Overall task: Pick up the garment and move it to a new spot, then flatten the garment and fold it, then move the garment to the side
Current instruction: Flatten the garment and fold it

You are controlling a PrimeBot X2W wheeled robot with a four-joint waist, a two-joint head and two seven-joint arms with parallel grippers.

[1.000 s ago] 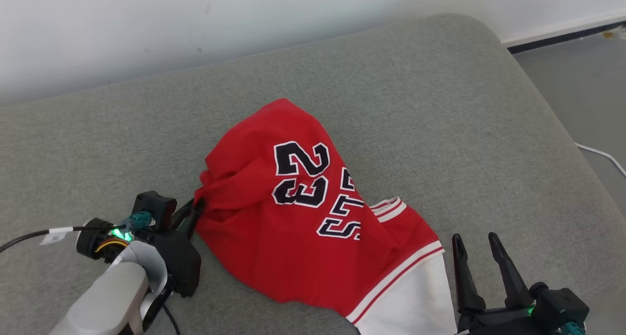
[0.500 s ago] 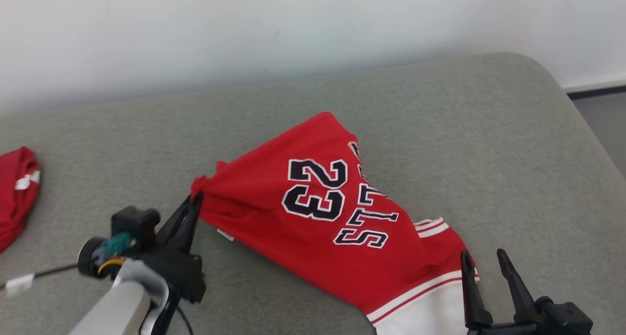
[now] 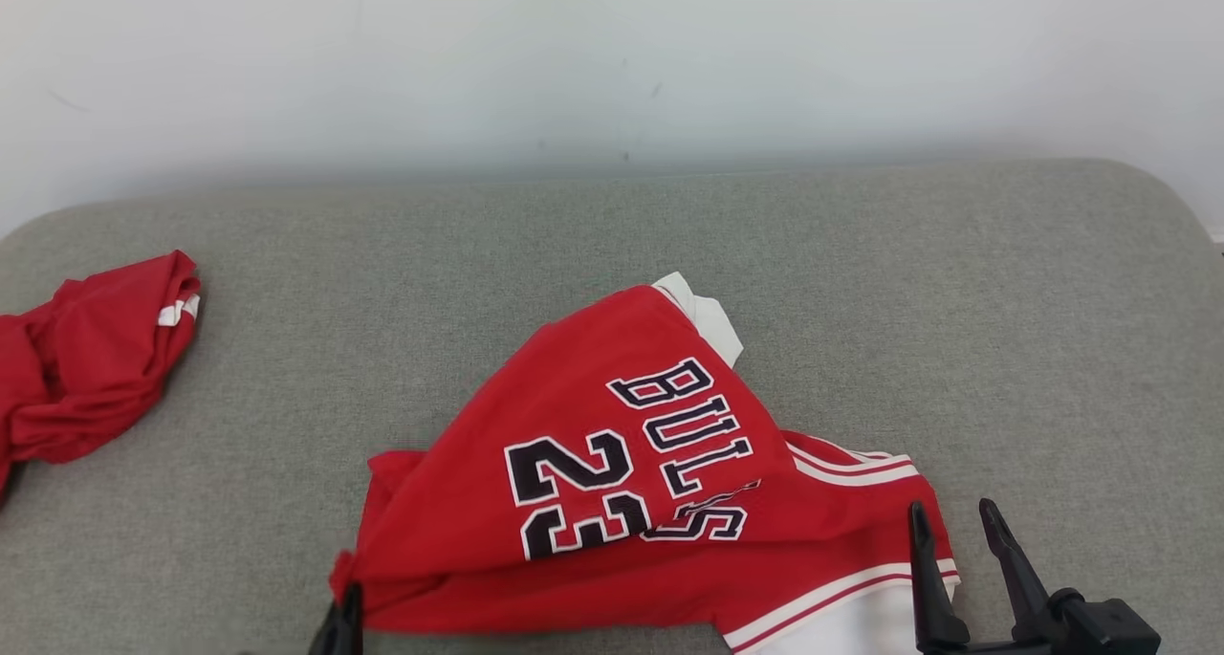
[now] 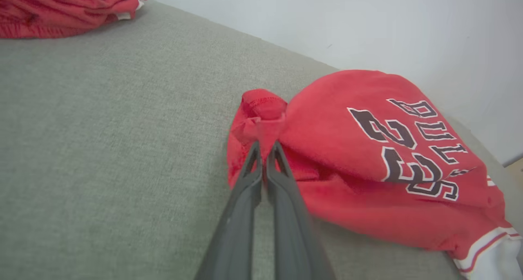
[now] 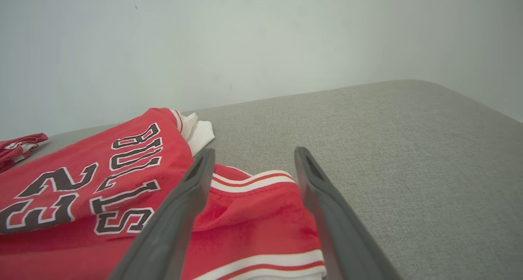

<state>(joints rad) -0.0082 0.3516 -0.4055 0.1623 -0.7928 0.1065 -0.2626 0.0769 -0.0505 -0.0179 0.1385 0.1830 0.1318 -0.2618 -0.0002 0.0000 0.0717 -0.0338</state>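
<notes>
A red basketball jersey with white-striped trim and black "BULLS 23" lettering (image 3: pixel 622 464) lies crumpled near the front middle of the grey fabric-covered bench (image 3: pixel 956 282). A white part pokes out at its far edge and another at its near right corner. The left gripper (image 4: pixel 263 147) has its two long dark fingers pressed together, pinching a bunched red fold at the jersey's near left corner. The right gripper (image 3: pixel 951 516) hangs over the jersey's right end with its fingers spread wide and the striped hem showing between them; whether they touch the cloth cannot be told. A second crumpled red garment (image 3: pixel 86 359) lies well apart at the bench's left end, below a pale wall (image 3: pixel 612 62).
</notes>
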